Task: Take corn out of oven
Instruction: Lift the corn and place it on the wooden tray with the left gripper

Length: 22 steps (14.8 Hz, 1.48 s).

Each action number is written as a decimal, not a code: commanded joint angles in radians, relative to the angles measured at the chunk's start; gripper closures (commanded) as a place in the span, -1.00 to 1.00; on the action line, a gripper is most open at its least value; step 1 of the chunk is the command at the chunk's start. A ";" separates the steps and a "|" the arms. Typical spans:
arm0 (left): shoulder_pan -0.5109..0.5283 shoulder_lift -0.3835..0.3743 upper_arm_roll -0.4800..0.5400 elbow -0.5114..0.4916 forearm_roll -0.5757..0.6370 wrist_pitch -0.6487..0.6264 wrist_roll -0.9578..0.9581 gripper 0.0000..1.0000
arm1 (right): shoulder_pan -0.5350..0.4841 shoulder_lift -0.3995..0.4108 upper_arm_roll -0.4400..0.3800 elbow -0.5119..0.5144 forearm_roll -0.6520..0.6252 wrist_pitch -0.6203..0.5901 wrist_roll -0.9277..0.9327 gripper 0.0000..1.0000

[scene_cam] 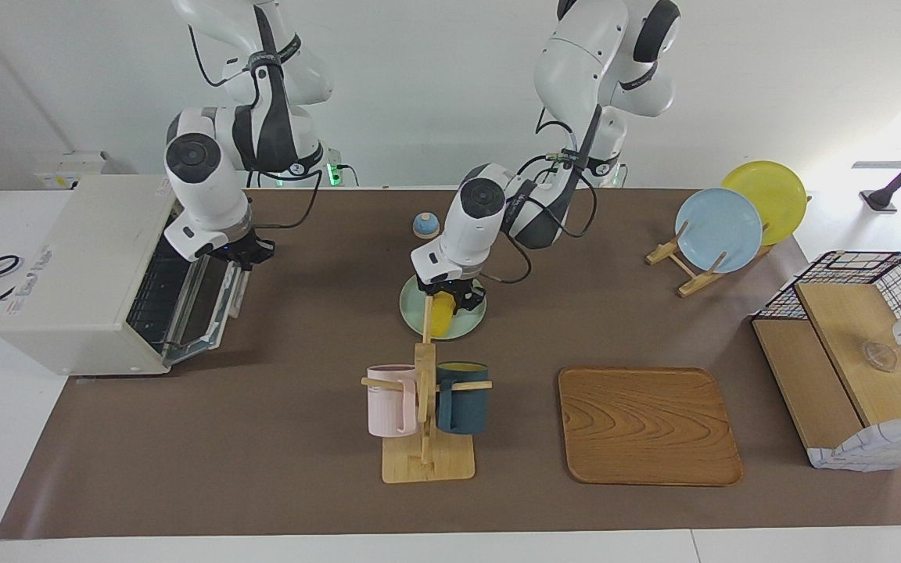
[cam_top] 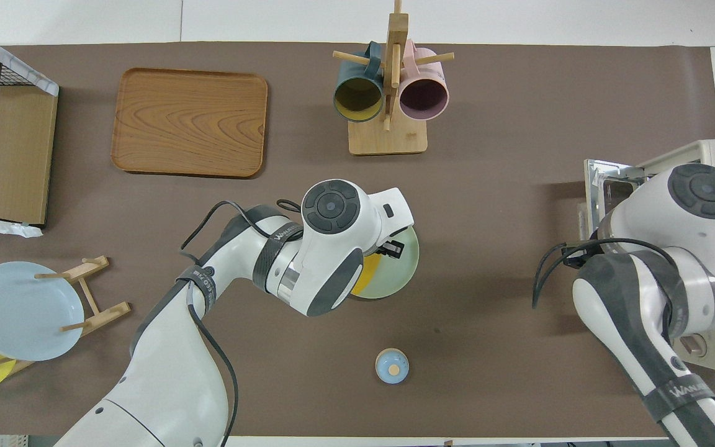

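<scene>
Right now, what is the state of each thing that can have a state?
oven door: partly raised, not shut.
corn: on the green plate, gripped.
left tool: shut on the corn.
right tool: shut, at the door's top edge.
mugs: hanging on the rack.

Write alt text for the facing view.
The left gripper is shut on the corn over a pale green plate mid-table. The right gripper holds the oven door half raised.

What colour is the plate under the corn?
Pale green plate under the corn, clearest in the facing view.
</scene>
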 commanded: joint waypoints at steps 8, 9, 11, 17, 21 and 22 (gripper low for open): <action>0.233 -0.115 0.021 0.112 0.029 -0.249 -0.029 1.00 | -0.187 -0.021 -0.011 0.097 -0.073 -0.068 -0.249 1.00; 0.274 -0.112 0.020 0.115 0.049 -0.246 -0.025 1.00 | -0.184 -0.030 -0.010 0.101 -0.069 -0.076 -0.247 1.00; 0.361 -0.096 0.020 0.127 0.070 -0.236 -0.020 1.00 | -0.171 -0.039 -0.002 0.135 -0.061 -0.108 -0.243 1.00; 0.485 0.188 0.021 0.429 0.081 -0.228 -0.017 1.00 | -0.076 0.043 0.014 0.422 0.029 -0.283 -0.191 1.00; 0.524 0.243 0.023 0.452 0.081 -0.152 0.057 1.00 | -0.004 0.063 0.018 0.480 0.095 -0.305 -0.105 0.98; 0.538 0.262 0.022 0.460 0.081 -0.136 0.057 1.00 | 0.014 0.065 0.021 0.482 0.097 -0.303 -0.071 0.98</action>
